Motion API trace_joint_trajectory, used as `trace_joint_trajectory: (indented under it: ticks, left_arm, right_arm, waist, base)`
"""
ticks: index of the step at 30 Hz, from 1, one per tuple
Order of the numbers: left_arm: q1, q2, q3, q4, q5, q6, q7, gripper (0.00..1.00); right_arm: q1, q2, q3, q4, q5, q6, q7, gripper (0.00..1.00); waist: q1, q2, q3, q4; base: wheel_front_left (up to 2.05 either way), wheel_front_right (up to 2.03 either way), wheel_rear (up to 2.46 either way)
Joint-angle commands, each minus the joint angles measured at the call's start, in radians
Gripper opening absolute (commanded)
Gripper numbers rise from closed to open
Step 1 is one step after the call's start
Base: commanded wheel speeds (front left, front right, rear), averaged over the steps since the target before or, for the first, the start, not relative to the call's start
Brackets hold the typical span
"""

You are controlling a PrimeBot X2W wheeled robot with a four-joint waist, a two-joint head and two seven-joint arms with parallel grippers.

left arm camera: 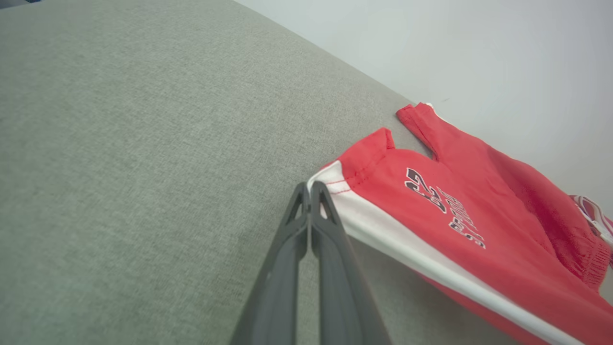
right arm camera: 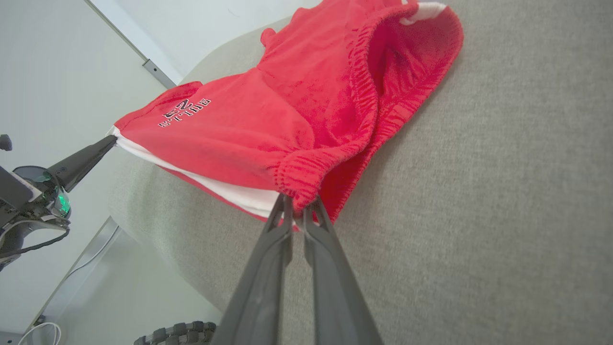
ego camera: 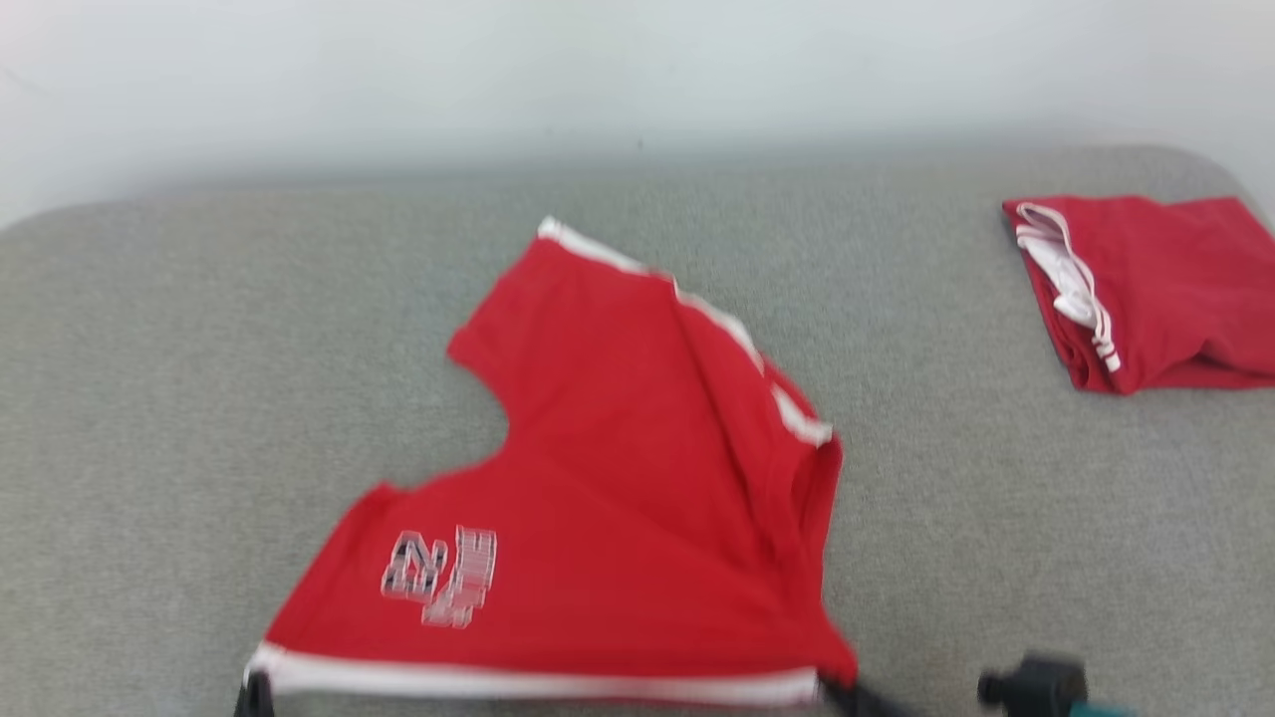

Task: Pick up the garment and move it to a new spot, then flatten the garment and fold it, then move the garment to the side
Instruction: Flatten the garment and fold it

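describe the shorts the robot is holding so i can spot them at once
On the grey surface, look at the middle, toward the front edge. The shorts are spread there, red with a white stripe, near corners pinched by the left gripper and right gripper. Unlike the folded red garment at the far right, they show a white print.

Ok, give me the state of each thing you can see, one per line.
shorts: unfolded, creased, near edge stretched between both tools, far part lying on the grey surface.
left tool: shut on the shorts' white-striped corner.
right tool: shut on the shorts' waistband corner.
other garment: folded, lying apart at far right.
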Motion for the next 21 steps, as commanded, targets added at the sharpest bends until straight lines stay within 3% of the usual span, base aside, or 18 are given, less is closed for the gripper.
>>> trace_joint_trajectory:
  ticks: [1, 7, 12, 18, 21]
  left_arm:
    - [0.048, 0.0, 0.015, -0.001, -0.005, 0.006, -0.007, 0.0]
    - [0.087, -0.002, 0.015, -0.007, 0.024, -0.006, -0.007, 0.0]
    - [0.033, 0.024, 0.015, -0.037, 0.052, -0.012, -0.003, 0.0]
    - [-0.127, 0.106, -0.001, -0.076, 0.093, -0.029, 0.072, 0.0]
    - [-0.282, 0.164, -0.032, -0.064, 0.118, -0.052, 0.169, 0.0]
  right_arm:
    - [0.069, 0.02, -0.018, -0.025, -0.017, -0.003, 0.021, 0.0]
    - [0.198, 0.09, -0.088, -0.102, -0.067, -0.003, 0.089, 0.0]
    - [0.199, 0.128, -0.128, -0.155, -0.092, -0.003, 0.118, 0.0]
    - [0.129, 0.174, -0.174, -0.204, -0.076, -0.003, 0.144, 0.0]
    - [0.054, 0.208, -0.206, -0.193, -0.059, -0.003, 0.135, 0.0]
  waist:
    - [0.0002, 0.0002, -0.048, 0.018]
    - [0.0002, 0.0002, -0.045, 0.015]
    - [0.0002, 0.0002, -0.028, -0.008]
    - [0.0002, 0.0002, 0.016, -0.066]
    - [0.0002, 0.0002, 0.068, -0.113]
  base:
    - [0.0, 0.0, 0.0]
    - [0.0, 0.0, 0.0]
    - [0.0, 0.0, 0.0]
    - [0.0, 0.0, 0.0]
    - [0.0, 0.0, 0.0]
